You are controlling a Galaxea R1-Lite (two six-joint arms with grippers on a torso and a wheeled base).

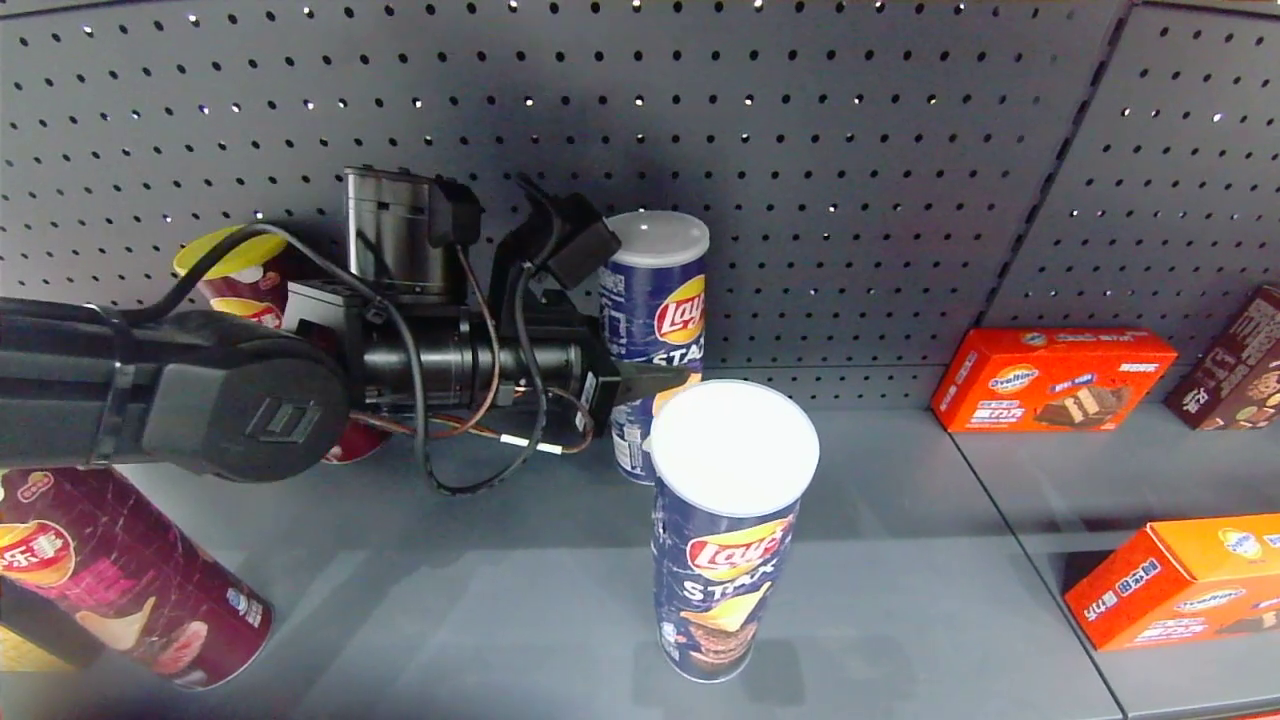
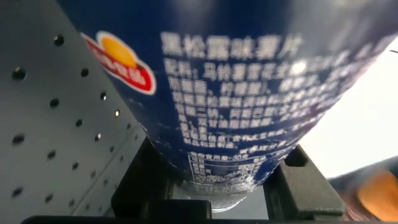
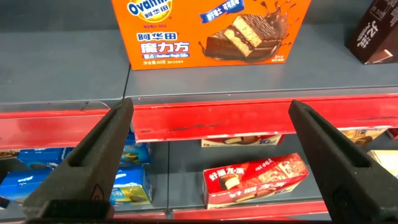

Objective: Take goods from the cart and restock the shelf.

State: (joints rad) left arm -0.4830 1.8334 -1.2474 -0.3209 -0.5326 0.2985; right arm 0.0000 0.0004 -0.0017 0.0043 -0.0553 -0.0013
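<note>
Left end effector (image 2: 217,190): we see both fingers closed against the sides of the rear blue can (image 1: 655,290), low on its body
Rear blue can: upright at the back of the shelf (image 1: 900,560), just beside the pegboard back (image 1: 800,130); we judge it still held and being moved into place
Front blue can (image 1: 725,560): upright, apart from the fingers, already stocked; how many goods are left we cannot tell
Right end effector (image 3: 211,106): fingers spread wide, holding nothing, facing a lower shelf (image 3: 249,118) with a red edge
Materials: the cans are glossy printed cylinders with flat pale lids; the shelf is matte grey; the pegboard is evenly perforated
Surroundings: a maroon can (image 1: 120,590) stands upright at the left; flat-faced orange boxes (image 1: 1050,378) sit well apart at the right
</note>
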